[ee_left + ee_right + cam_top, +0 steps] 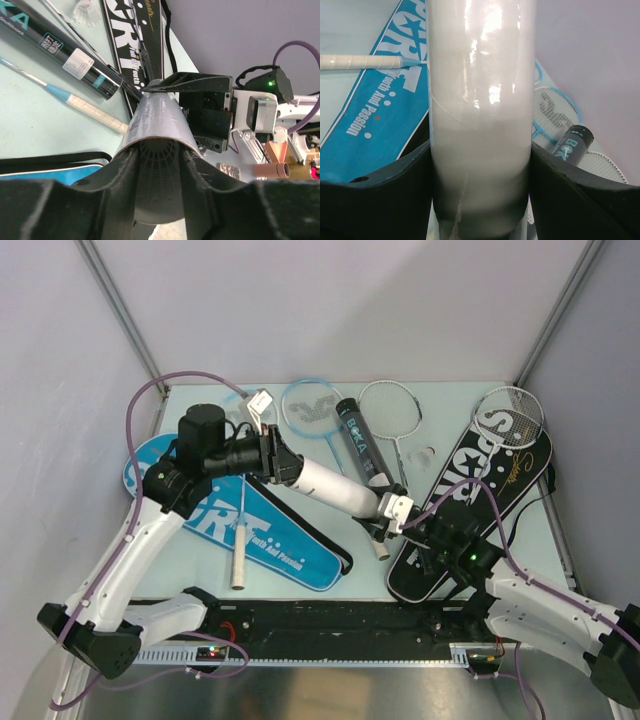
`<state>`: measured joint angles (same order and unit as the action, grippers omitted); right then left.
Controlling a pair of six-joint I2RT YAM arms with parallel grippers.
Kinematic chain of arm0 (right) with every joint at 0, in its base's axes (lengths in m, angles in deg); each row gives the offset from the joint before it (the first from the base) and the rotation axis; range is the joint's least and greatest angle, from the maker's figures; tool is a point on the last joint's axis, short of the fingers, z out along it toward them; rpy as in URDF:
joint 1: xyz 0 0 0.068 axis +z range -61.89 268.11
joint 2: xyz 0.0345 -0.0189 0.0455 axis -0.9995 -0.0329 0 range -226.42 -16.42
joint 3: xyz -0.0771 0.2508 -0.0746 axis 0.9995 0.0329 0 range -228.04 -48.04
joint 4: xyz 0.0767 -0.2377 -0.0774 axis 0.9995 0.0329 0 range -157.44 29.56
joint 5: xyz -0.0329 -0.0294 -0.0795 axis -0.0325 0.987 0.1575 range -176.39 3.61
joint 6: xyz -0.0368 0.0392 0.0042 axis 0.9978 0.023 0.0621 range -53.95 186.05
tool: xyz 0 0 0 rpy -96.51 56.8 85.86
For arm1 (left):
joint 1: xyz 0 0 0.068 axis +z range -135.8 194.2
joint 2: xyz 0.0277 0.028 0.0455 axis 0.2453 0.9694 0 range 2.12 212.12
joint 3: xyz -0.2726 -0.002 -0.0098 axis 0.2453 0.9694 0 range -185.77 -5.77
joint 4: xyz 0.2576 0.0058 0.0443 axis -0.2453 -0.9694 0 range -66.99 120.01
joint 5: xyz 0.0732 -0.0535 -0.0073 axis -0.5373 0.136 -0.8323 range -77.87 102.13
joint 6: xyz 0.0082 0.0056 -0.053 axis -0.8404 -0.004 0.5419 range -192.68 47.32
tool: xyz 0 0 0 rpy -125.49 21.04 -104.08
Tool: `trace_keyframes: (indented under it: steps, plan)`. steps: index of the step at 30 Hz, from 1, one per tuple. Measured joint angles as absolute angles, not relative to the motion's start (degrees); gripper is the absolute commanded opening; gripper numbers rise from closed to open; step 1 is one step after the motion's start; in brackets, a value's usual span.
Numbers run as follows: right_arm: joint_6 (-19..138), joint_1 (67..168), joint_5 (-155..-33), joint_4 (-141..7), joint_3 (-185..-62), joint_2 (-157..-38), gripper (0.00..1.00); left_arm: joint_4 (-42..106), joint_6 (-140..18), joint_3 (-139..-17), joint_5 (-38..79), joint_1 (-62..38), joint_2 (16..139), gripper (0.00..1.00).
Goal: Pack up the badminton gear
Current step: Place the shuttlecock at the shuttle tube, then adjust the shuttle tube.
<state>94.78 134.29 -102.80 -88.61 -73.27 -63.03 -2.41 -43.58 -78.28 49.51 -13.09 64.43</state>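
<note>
A white tube point(335, 488) hangs slanted above the table between both grippers. My right gripper point(392, 512) is shut on its lower end point(479, 100). My left gripper point(287, 463) is at its upper, open end point(157, 112). The fingers there stand apart just inside the mouth, with a meshed, shuttlecock-like skirt point(159, 157) between them. A black tube point(360, 440) lies at the back centre. A blue cover point(285, 540) lies on the left with a racket point(240, 540) on it. A black cover point(480, 495) lies on the right. One white shuttlecock point(428, 455) lies loose beside it.
A light-blue-framed racket point(312, 405) and a silver-framed racket point(390, 405) lie at the back. Another silver racket point(510, 415) rests on the black cover's top. Grey walls close the table at back and sides. The arm bases run along the near edge.
</note>
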Motion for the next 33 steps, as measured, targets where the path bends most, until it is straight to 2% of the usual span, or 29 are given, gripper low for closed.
trace_keyframes:
  steps: [6,13,20,25,33]
  plan:
    - [93.8,134.2,-102.0,-87.6,-73.8,-61.8,0.46,-4.1,-44.6,-81.5,45.1,-13.2,63.6,0.62]
    - [93.3,134.2,-103.4,-84.6,-74.3,-60.8,0.46,-3.9,-44.8,-89.0,40.2,-13.3,62.1,0.66]
    - [90.0,134.3,-104.5,-83.3,-74.3,-60.9,0.42,-2.3,-47.4,-90.6,35.5,-13.3,57.9,0.83]
    - [80.4,134.5,-101.9,-87.2,-74.3,-61.7,0.41,-0.7,-50.2,-86.0,32.0,-13.3,52.7,0.98]
    - [58.5,137.8,-94.8,-103.0,-74.5,-66.8,0.40,11.9,-50.0,-69.1,35.6,-13.4,49.1,1.00]
